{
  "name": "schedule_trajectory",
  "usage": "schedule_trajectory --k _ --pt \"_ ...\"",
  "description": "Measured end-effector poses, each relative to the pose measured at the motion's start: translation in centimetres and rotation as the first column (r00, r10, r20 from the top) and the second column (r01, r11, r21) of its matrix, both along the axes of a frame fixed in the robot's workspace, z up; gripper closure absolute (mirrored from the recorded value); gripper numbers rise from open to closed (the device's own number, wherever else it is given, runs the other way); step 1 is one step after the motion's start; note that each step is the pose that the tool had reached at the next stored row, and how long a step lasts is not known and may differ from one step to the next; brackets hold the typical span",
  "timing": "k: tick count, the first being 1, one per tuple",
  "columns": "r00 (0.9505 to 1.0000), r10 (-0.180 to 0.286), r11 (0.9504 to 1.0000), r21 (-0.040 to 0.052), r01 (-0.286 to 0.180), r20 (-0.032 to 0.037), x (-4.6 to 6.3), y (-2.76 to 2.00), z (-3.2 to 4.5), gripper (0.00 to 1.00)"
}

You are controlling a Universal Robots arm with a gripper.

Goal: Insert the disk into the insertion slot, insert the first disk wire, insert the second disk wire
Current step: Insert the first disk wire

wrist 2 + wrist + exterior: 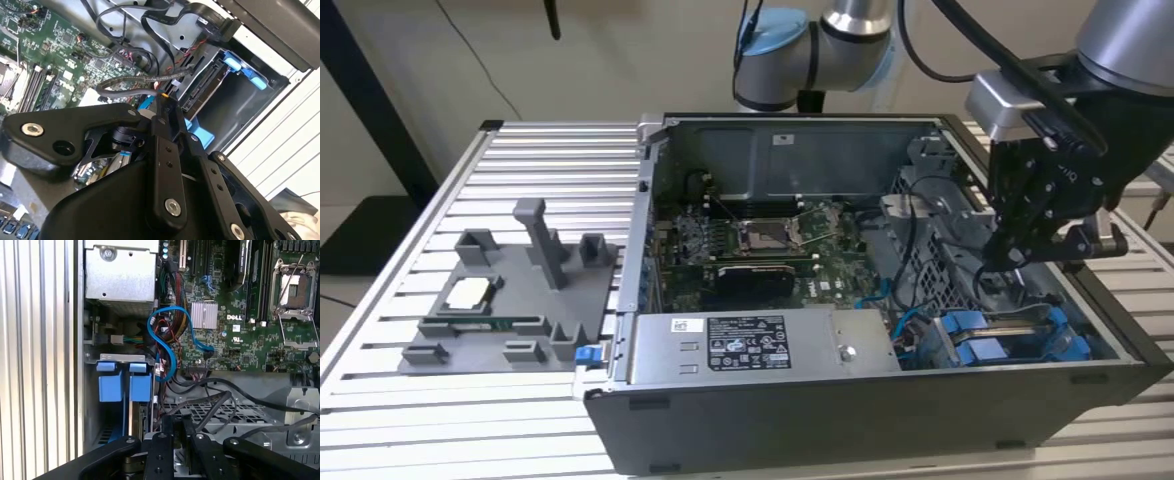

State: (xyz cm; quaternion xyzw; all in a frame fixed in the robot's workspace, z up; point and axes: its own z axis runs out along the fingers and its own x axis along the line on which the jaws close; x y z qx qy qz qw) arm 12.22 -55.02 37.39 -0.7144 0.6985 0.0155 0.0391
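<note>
The disk [994, 335], clipped in its blue carrier [125, 386], sits down inside the insertion slot [92, 405], the grey metal bay at the case corner on the exterior view's right. Blue carrier tabs [245, 70] also show in the second wrist view. My gripper [1001, 262] hangs inside the case just above the bay. Its fingers [167, 432] stand close together, shut on a black disk wire [125, 82]. The wire's connector end [162, 90] sits at the fingertips [167, 107]. More black wires [220, 400] lie over the perforated cage beside the bay.
The grey power supply box [761, 345] lies along the case's near wall. The motherboard [761, 240] with its open processor socket [295, 285] fills the middle. A blue cable [167, 340] curls beside the bay. A grey fixture plate [520, 300] stands on the slatted table [400, 400].
</note>
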Motion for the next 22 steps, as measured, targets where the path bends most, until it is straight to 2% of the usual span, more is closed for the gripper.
schedule_trajectory --k 7,22 --pt "1.0 0.0 1.0 -0.0037 0.0 0.0 0.0 0.0 -0.46 0.81" --pt "1.0 0.0 1.0 -0.0036 0.0 0.0 0.0 0.0 -1.06 0.81"
